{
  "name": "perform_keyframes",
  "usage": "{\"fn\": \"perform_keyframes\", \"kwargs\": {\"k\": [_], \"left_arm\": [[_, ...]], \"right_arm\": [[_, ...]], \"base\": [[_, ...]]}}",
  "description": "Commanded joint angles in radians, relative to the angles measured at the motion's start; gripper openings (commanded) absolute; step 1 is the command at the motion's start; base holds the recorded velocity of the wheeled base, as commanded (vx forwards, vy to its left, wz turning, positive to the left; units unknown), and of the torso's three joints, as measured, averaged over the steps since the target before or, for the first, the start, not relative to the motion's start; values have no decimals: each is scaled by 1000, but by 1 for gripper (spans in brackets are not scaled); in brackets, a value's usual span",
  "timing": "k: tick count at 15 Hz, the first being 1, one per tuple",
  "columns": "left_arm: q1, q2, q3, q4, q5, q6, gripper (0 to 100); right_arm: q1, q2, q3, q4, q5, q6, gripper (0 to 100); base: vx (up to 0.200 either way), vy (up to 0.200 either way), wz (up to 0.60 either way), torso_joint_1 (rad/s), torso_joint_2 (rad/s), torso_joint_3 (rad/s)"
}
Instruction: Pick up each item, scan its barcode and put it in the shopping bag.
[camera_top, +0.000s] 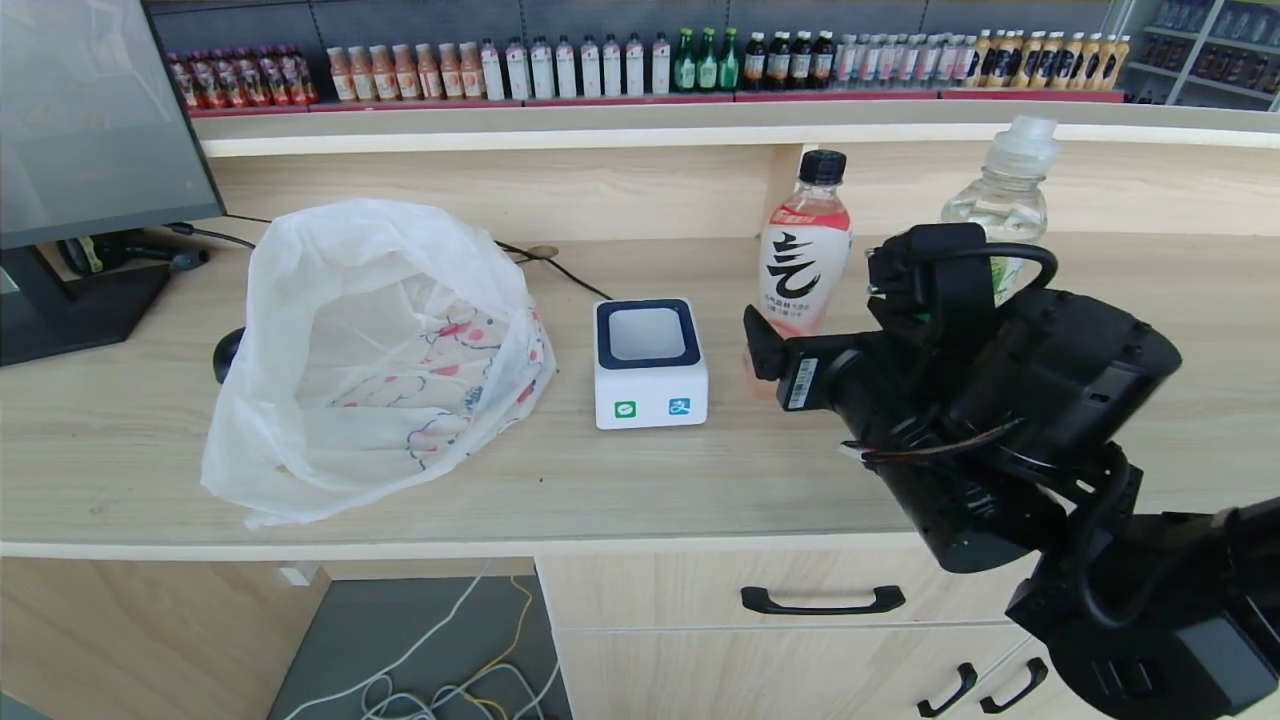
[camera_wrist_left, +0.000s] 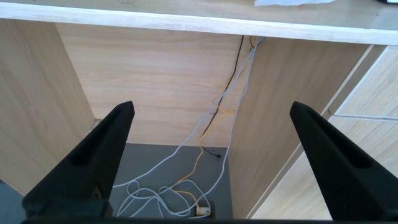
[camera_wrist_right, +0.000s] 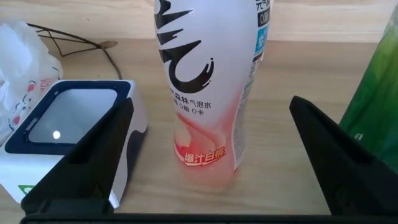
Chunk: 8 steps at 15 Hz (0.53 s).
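Note:
A pink-labelled bottle (camera_top: 805, 250) with a black cap stands upright on the wooden counter (camera_top: 700, 480), right of the white scanner (camera_top: 648, 362). In the right wrist view the bottle (camera_wrist_right: 208, 93) stands just ahead of my right gripper (camera_wrist_right: 211, 165), between its open fingers and untouched, with the scanner (camera_wrist_right: 68, 137) beside it. From the head view that gripper (camera_top: 762, 345) hovers low at the bottle's near side. A clear bottle (camera_top: 1005, 200) with a green label stands farther right. The open white shopping bag (camera_top: 380, 350) lies left of the scanner. My left gripper (camera_wrist_left: 211, 165) is open in front of the counter.
A monitor on a black stand (camera_top: 90, 110) occupies the far left corner. A raised ledge (camera_top: 640, 135) runs along the back of the counter. Drawers with black handles (camera_top: 820, 600) sit below the front edge. Loose cables (camera_wrist_left: 186, 186) lie on the floor underneath.

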Motion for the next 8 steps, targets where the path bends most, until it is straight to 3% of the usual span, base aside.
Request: {"fn": "perform_keyframes", "kwargs": {"k": [1, 8], "left_arm": [[0, 0, 0, 0, 1, 0, 100], [0, 0, 0, 0, 1, 0, 100]], "right_arm": [[-13, 27, -12, 0, 0, 1, 100], [-33, 105, -113, 0, 23, -6, 100]], "base": [[0, 0, 0, 0, 0, 0], [0, 0, 0, 0, 0, 0]]}}
